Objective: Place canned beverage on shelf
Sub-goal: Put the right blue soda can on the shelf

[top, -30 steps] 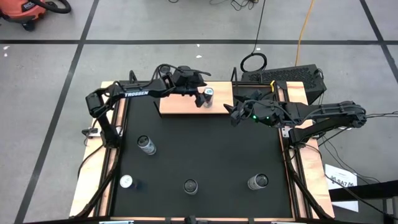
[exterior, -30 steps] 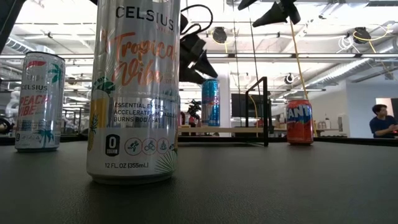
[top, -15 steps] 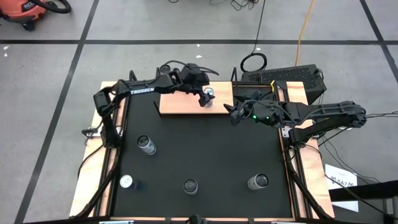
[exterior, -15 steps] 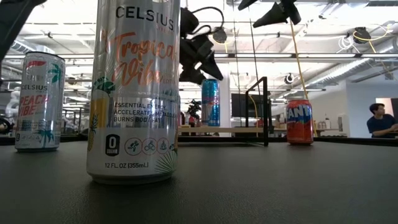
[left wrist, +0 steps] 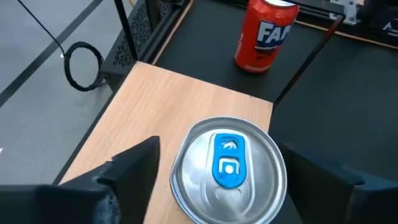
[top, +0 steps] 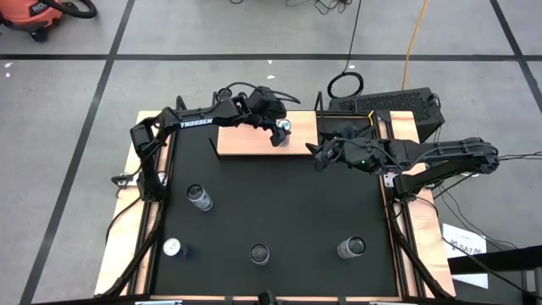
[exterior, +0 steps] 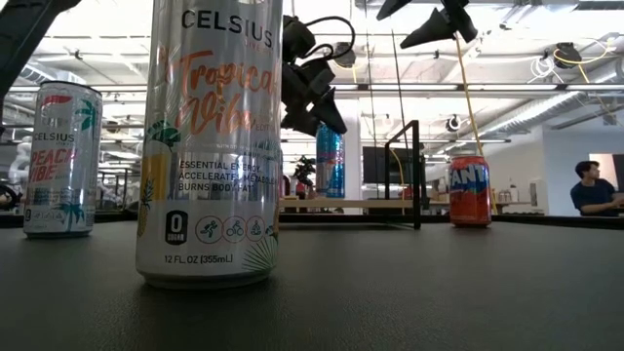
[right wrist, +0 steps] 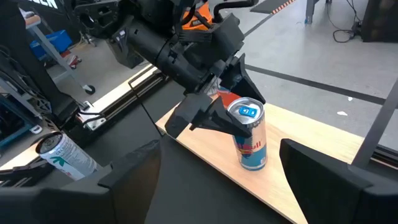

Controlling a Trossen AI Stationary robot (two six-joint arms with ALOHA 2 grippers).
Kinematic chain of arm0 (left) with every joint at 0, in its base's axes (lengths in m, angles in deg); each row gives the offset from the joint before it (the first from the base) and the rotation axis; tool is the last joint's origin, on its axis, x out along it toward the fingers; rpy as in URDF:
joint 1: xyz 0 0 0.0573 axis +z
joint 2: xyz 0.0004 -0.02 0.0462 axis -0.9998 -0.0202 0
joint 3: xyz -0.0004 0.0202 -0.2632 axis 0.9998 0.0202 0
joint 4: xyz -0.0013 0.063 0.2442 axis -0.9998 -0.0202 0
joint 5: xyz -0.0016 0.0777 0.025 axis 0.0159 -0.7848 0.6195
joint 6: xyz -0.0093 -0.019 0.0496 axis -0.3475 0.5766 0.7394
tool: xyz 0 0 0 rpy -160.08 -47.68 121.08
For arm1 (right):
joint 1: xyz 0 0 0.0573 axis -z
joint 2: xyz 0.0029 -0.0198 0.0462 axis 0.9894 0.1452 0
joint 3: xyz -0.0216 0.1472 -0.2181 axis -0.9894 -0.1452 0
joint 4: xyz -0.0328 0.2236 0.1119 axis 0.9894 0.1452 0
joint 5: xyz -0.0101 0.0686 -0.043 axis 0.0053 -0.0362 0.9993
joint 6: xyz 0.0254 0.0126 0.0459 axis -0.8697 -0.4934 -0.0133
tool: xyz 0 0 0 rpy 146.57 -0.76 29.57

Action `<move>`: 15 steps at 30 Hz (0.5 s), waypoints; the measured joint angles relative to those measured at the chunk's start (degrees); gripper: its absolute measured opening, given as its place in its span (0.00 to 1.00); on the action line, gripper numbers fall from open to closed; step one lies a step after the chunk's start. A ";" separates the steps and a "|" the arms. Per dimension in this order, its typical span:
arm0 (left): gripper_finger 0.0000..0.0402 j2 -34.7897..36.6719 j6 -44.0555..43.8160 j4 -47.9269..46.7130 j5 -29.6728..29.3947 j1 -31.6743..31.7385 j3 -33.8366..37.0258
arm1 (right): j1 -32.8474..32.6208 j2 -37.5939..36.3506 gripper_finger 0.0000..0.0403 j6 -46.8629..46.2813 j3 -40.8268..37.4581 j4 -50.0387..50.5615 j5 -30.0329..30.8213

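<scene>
A blue and silver can (right wrist: 249, 140) stands upright on its base on the light wooden shelf (top: 250, 142), near the shelf's right end; it also shows in the low view (exterior: 330, 161). My left gripper (right wrist: 233, 106) hangs open right over the can's top (left wrist: 227, 171), with one finger on each side of the rim and a gap showing. My right gripper (top: 315, 158) is open and empty over the black mat, just right of the shelf.
An orange can (exterior: 470, 191) stands on the mat right of the shelf, beyond its black post (exterior: 417, 175). Several more cans stand on the mat's near half (top: 200, 196) (top: 259, 253) (top: 351, 247). A person (exterior: 588, 187) sits far behind the table.
My left arm's wrist has swung a little toward the table's right and far edges above the blue can, and the gripper has tipped. The can has stayed upright in its place on the shelf.
</scene>
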 joint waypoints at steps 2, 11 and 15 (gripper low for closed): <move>0.72 0.02 0.09 -0.04 0.19 -0.01 0.00 | 0.00 0.00 0.78 0.02 0.00 0.05 0.00; 0.52 0.43 5.66 -0.75 6.93 2.70 0.00 | 0.07 0.00 0.78 0.02 0.00 0.74 0.00; 0.52 0.47 7.22 -0.60 11.00 5.80 0.00 | 0.07 0.00 0.78 0.02 0.00 0.88 0.02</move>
